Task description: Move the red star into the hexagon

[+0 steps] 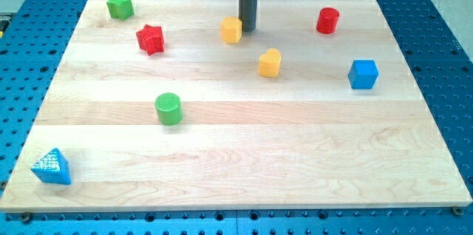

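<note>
The red star (150, 39) lies on the wooden board at the upper left. A yellow hexagon block (231, 29) sits to its right, near the top middle. My tip (247, 29) rests on the board just right of the yellow hexagon, close to touching it. The dark rod rises from there to the view's top edge. The red star is well apart from my tip, with the yellow hexagon between them.
A green star (119, 5) is at the top left. A second yellow block (270, 63), a red cylinder (327, 21) and a blue cube (363, 74) lie to the right. A green cylinder (168, 109) is left of centre; a blue triangle (52, 166) is at the bottom left.
</note>
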Controlling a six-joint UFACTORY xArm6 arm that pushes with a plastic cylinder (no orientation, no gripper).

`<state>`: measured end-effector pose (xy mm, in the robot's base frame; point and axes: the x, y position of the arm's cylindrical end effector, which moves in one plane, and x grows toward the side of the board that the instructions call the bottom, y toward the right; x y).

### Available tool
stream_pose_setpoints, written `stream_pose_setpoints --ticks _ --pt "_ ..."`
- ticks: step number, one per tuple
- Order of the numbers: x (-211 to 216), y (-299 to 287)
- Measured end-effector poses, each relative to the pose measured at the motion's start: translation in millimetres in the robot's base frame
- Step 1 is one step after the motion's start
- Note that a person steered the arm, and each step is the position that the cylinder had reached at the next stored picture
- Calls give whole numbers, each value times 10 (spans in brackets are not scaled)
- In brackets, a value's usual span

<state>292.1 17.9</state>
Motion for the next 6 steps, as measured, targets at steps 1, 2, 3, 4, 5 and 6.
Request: stream_pose_setpoints --ticks 1,2,3,4,5,6 --pt "-448 -803" --pt "-44 -1582" --pt "-16 -2242" --pt "293 -2171" --pt "368 -1676" --pt "305 -615"
